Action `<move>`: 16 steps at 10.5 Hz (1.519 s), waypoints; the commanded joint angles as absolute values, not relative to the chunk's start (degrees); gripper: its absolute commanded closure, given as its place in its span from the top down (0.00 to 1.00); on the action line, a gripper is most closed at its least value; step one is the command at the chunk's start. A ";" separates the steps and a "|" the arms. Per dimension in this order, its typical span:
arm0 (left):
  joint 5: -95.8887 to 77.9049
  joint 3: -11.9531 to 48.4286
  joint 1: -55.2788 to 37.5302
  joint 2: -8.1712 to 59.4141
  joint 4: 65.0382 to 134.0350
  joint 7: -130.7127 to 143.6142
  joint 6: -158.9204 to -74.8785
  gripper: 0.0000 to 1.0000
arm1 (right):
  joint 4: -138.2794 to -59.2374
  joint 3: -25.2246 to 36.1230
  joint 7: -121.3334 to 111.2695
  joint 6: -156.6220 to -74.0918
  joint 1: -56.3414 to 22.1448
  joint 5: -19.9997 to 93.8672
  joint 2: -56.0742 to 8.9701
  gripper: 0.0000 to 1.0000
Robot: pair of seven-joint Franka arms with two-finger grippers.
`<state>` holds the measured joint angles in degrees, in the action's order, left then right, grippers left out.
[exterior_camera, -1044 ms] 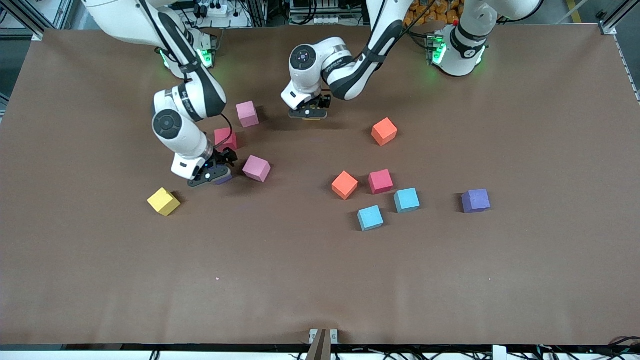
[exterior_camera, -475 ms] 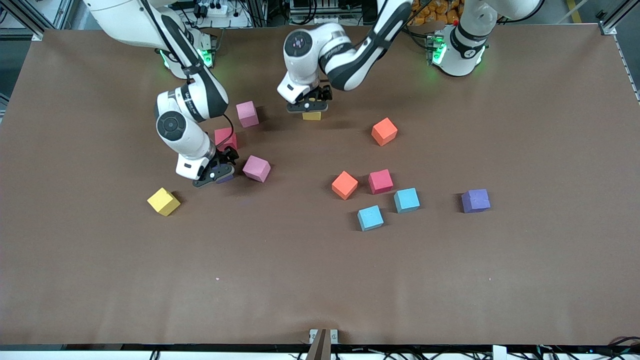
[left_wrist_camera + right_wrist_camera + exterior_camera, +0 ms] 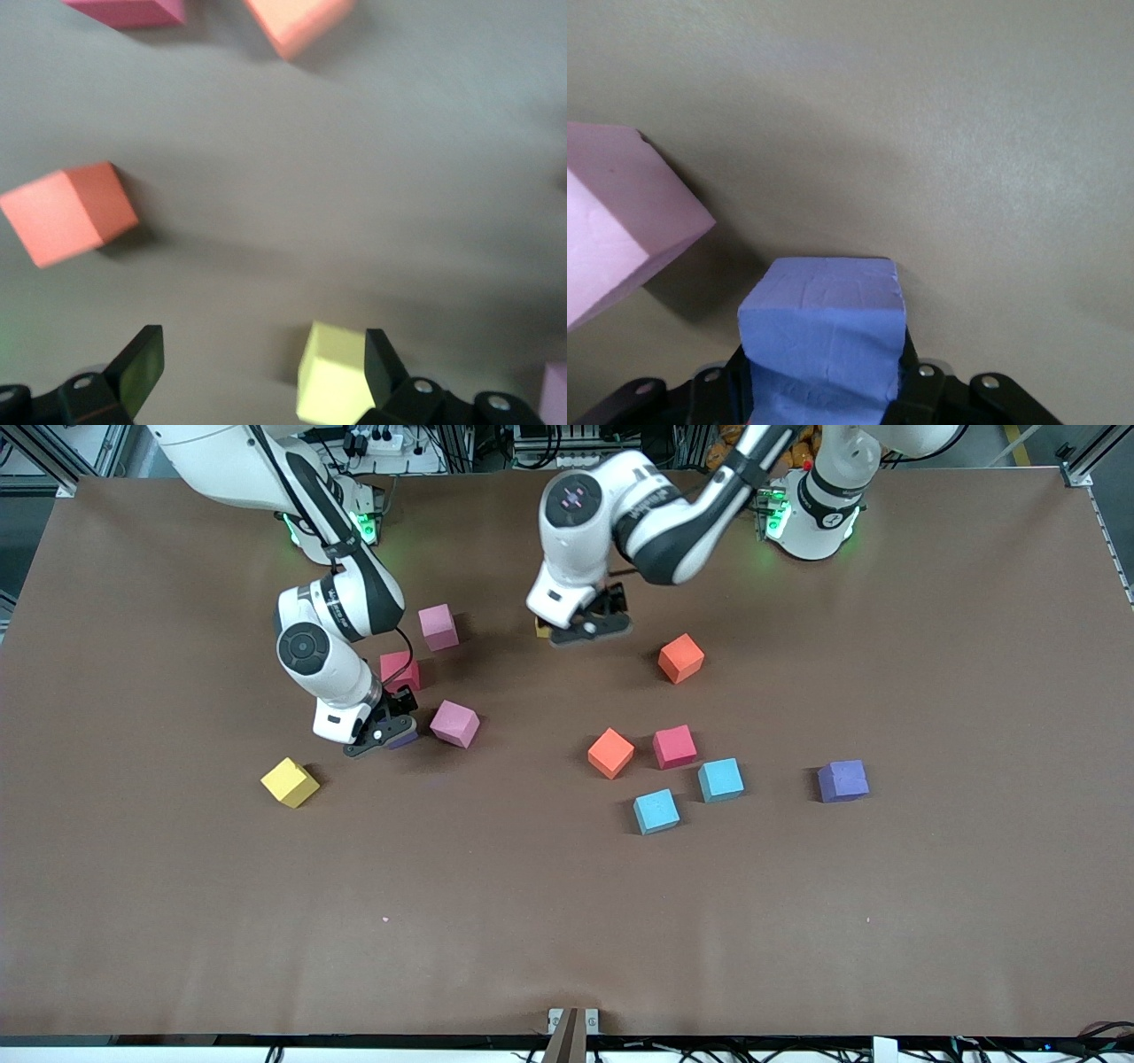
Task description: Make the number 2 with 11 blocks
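Foam blocks (image 3: 675, 746) lie scattered over the worktop (image 3: 567, 921), no number 2 begun. Right gripper (image 3: 824, 390) has its fingers clamped on a purple block (image 3: 824, 328); left gripper (image 3: 257, 363), fingers apart, sits beside a yellow block (image 3: 332, 372)

I see the brown table (image 3: 567, 921) carrying scattered cubes: two yellow cubes (image 3: 290, 782), four pink ones (image 3: 438, 626), two orange cubes (image 3: 681, 658), two light blue cubes (image 3: 656, 811) and two purple cubes (image 3: 842, 780).
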<state>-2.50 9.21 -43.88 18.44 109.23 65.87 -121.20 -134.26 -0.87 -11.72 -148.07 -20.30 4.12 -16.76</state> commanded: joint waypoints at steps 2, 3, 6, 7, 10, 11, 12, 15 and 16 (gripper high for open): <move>-1.32 9.40 -37.98 15.30 117.05 67.06 -121.29 1.00 | -134.30 -0.97 -17.81 -145.65 -24.42 3.96 -11.01 0.08; -1.23 9.40 -36.84 14.68 119.77 66.97 -121.81 1.00 | -134.30 -0.97 -21.76 -142.94 -26.09 3.96 -8.46 0.08; -1.32 10.02 -33.93 12.49 124.87 67.32 -122.25 1.00 | -134.38 -0.97 -26.80 -136.17 -33.72 3.69 -3.27 0.08; -1.32 10.02 -33.49 11.35 126.55 67.32 -123.04 1.00 | -134.38 -0.97 -26.89 -133.18 -36.71 2.91 -1.60 0.08; -1.41 10.20 -32.52 10.46 130.59 67.41 -127.25 1.00 | -134.73 -0.97 -26.72 -129.29 -47.42 0.62 -0.53 0.08; -1.41 10.28 -32.35 10.55 132.69 67.41 -130.14 1.00 | -134.82 -1.05 -26.72 -129.37 -50.07 0.01 -0.88 0.08; -1.49 10.28 -32.00 10.55 134.45 67.41 -132.78 1.00 | -134.82 -1.05 -26.63 -130.07 -52.36 -0.61 -1.31 0.08; -2.28 10.72 -31.21 11.07 135.18 70.20 -133.94 1.00 | -135.35 -1.05 -26.80 -132.63 -56.68 -1.14 -3.07 0.08; -3.07 11.33 -30.85 11.51 135.18 71.88 -134.55 1.00 | -135.70 -1.05 -26.89 -133.50 -57.39 -1.14 -3.60 0.08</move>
